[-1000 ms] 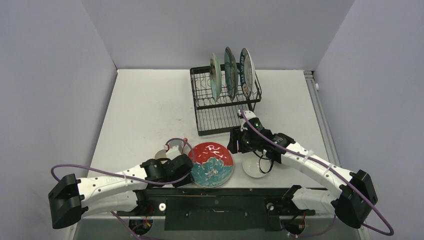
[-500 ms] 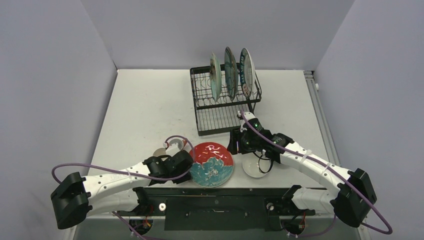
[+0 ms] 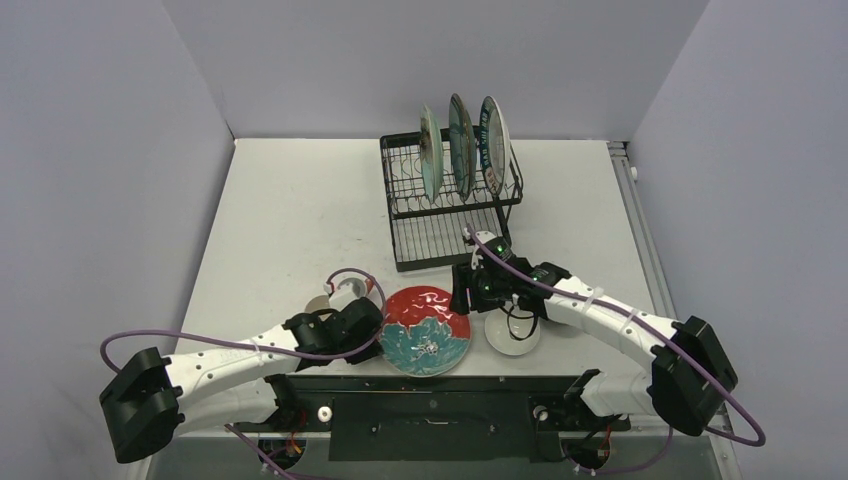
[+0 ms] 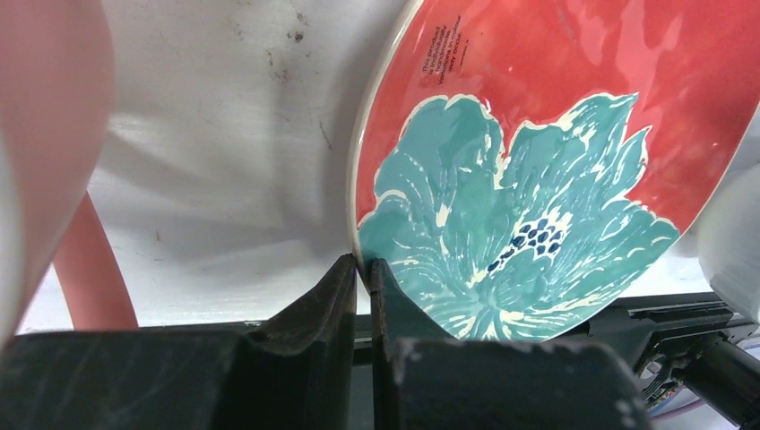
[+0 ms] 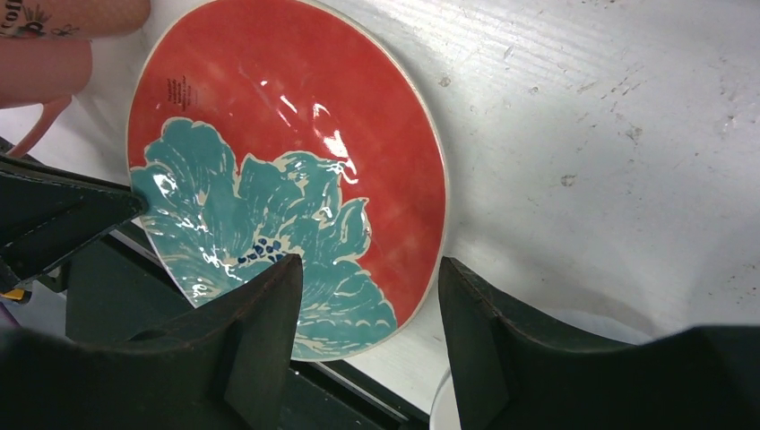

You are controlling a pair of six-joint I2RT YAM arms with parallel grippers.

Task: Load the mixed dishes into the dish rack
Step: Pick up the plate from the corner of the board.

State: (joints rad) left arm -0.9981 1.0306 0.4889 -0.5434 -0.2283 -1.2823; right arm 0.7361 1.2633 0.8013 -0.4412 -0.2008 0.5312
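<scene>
Left gripper (image 4: 363, 269): the two black fingers are being pressed together on the rim of the red round glazed plate with a teal flower (image 4: 582, 107). The cream edge is being pinched between the pads at the flower's lower left. The rest of the plate is being seen spreading up and to the right, beyond the fingertips. Whether the pinched edge is being raised off the white table (image 4: 233, 116) cannot be told.

A pink ceramic mug (image 4: 45, 134) is being seen close on the left of these fingers, with its handle toward them.

Right gripper (image 5: 367, 269): the fingers are being held apart above the opposite side of the plate, and nothing is being gripped. The plate's rim is being framed in the gap between them. No contact with the plate is being shown.

A white round bowl (image 3: 503, 340) is being seen just beside the right gripper, on its outer side.

The black wire two-tier dish rack (image 3: 440, 225) is being seen well beyond the right fingertips, apart from the red plate. Three round plates (image 3: 460, 140) are being held upright in its upper slots.
</scene>
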